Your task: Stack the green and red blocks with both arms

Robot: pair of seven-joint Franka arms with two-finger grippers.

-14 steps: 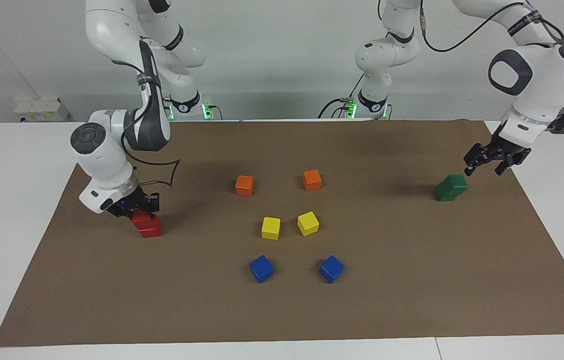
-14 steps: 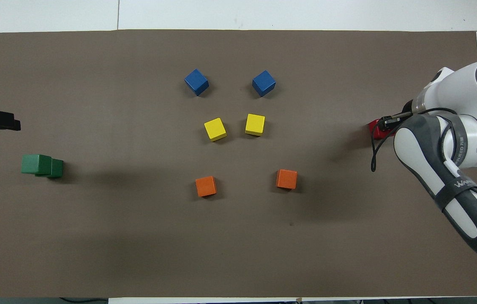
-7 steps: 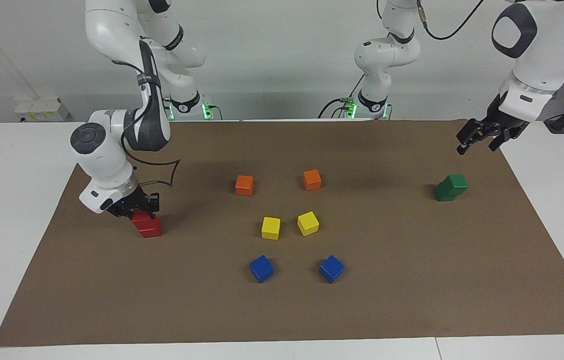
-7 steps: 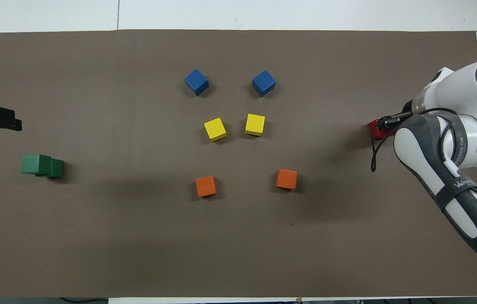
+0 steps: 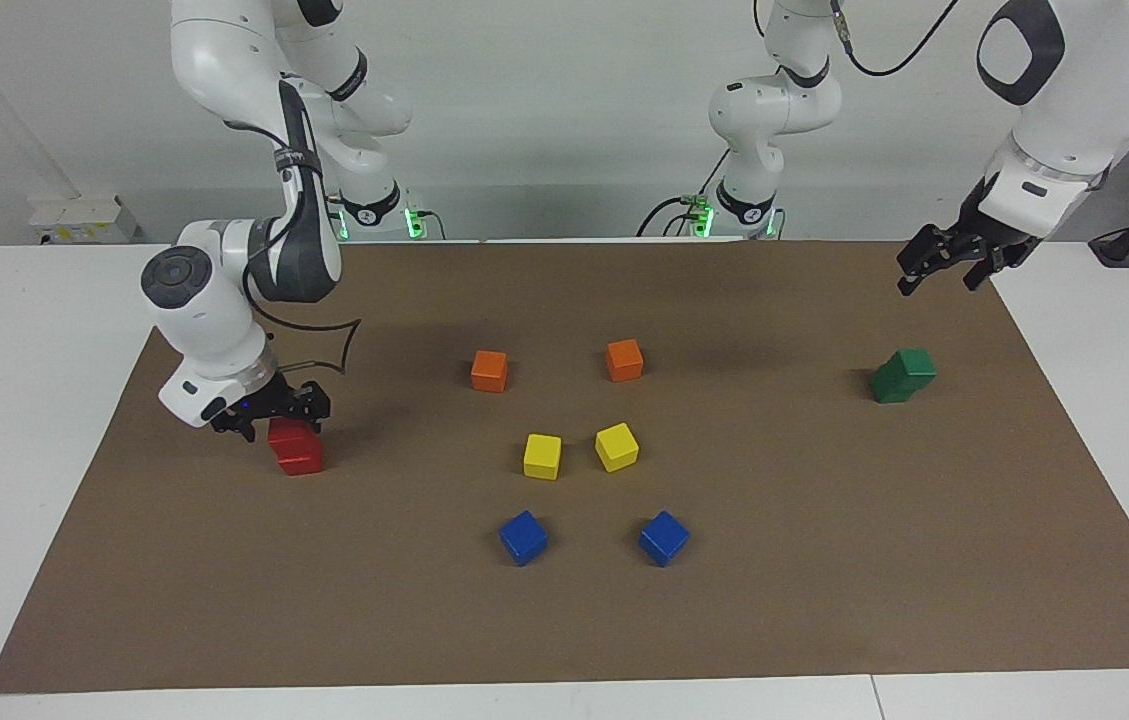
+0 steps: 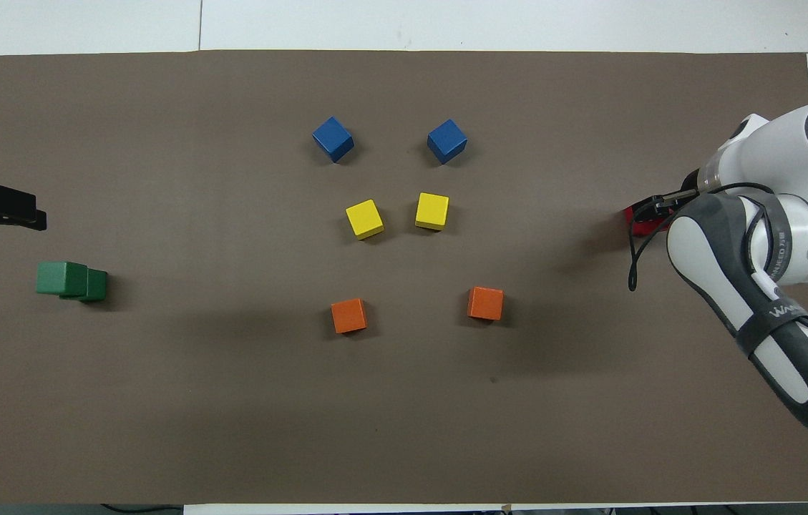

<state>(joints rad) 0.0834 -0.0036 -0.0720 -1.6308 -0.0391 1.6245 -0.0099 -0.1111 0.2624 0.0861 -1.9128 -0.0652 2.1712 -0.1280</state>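
**Two stacks, two grippers nearby**

Two letters-worth of white print on the right arm's grey forearm (image 6: pixel 779 311) read "WA" before the strap cuts them off; more small print shows on the band by the wrist.

Our right gripper (image 5: pixel 271 408) sits low at the red stack (image 5: pixel 296 447), jaws spread apart and straddling the upper red cube (image 5: pixel 290 434) without gripping it. Our left gripper (image 5: pixel 944 262) hangs raised, jaws released, with the green stack (image 5: pixel 902 375) below it; the upper green cube (image 5: pixel 914 366) sits offset on the lower one.

Between the two grippers lie the orange cubes (image 5: pixel 489 370), yellow cubes (image 5: pixel 542 455) and blue cubes (image 5: pixel 523 537), glossy and apart, on the matte brown paper mat (image 5: pixel 824 560) over the white table (image 5: pixel 14 330).
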